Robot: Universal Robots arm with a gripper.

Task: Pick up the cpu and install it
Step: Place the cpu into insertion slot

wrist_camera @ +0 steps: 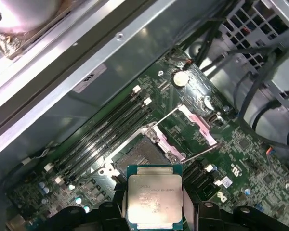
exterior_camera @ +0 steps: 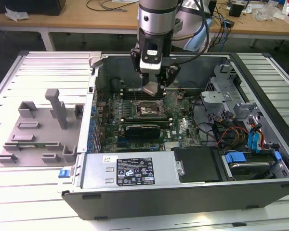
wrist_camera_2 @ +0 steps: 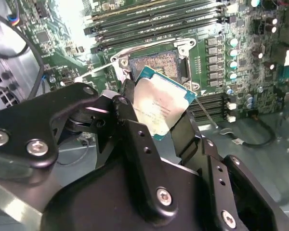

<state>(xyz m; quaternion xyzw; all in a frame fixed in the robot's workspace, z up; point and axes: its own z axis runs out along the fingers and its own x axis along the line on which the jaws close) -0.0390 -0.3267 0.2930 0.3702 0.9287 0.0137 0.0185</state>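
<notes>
Silvery-white square cpu (wrist_camera: 154, 198) sits clamped in the black pincer (wrist_camera: 154, 209), held above the green motherboard's open socket (wrist_camera: 138, 155).

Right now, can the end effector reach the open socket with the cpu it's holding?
Probably yes: the end effector holds the cpu above the socket, the hinged plate is swung aside, and no cable crosses between them.

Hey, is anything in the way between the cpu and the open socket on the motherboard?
Nothing visible does. The claw holds the cpu above the socket, which lies bare, with its metal retention plate swung open to one side.
</notes>
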